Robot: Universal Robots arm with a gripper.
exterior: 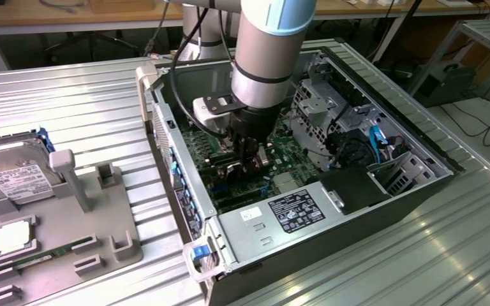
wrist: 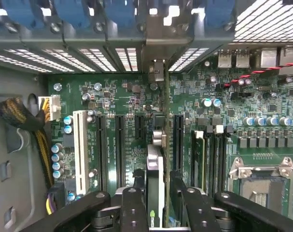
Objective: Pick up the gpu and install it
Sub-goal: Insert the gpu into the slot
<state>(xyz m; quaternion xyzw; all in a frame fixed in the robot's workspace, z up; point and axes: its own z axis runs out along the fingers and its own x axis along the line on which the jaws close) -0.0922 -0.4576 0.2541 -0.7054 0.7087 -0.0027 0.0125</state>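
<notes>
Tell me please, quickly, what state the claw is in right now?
Claw: its fingers stand either side of the gpu, edge-on over the motherboard; whether it grips cannot be told.

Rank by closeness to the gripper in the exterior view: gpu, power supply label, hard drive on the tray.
1. gpu: at the gripper, inside the case.
2. power supply label: lower, toward the view's right.
3. hard drive: outside the case, far left.

ribbed shiny metal table point(exterior: 74, 102), matt grey plastic holder tray point(exterior: 83, 236), glossy green motherboard point(wrist: 262, 96), brushed silver gpu bracket point(wrist: 155, 179), matt black gripper fingers point(wrist: 132, 208)
</notes>
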